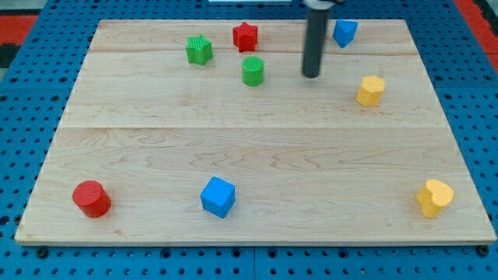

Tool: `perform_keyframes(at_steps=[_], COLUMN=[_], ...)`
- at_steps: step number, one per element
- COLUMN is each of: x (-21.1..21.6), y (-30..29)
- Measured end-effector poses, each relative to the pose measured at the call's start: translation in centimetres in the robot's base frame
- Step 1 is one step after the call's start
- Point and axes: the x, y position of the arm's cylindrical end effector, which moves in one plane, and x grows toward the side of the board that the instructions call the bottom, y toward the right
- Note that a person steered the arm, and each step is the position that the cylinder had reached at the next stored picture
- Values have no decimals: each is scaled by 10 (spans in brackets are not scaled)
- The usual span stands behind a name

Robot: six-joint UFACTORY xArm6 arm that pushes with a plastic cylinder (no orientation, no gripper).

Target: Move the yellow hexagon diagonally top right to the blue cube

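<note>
Tool: a dark rod with no jaws, its tip (311, 75) resting on the wooden table (257, 148).
Yellow hexagon (370, 91) sits right of the tip, apart from it; a blue block (344, 33) lies far behind; a blue cube (217, 197) sits near-left.

You lose the upper part of the straight dark rod (313, 39) past the view's top edge, so its mount stays mostly out of sight. The blue pegboard base (23, 39) around the pale wooden board (257, 155) runs off every edge, and a red patch (478, 12) at the top right corner is cropped beyond recognition.
</note>
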Motion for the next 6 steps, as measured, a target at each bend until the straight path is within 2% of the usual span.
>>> perform_keyframes(at_steps=[1, 2, 3, 4, 5, 6], x=[0, 49, 80, 77, 105, 137], y=[65, 81, 38, 36, 83, 54])
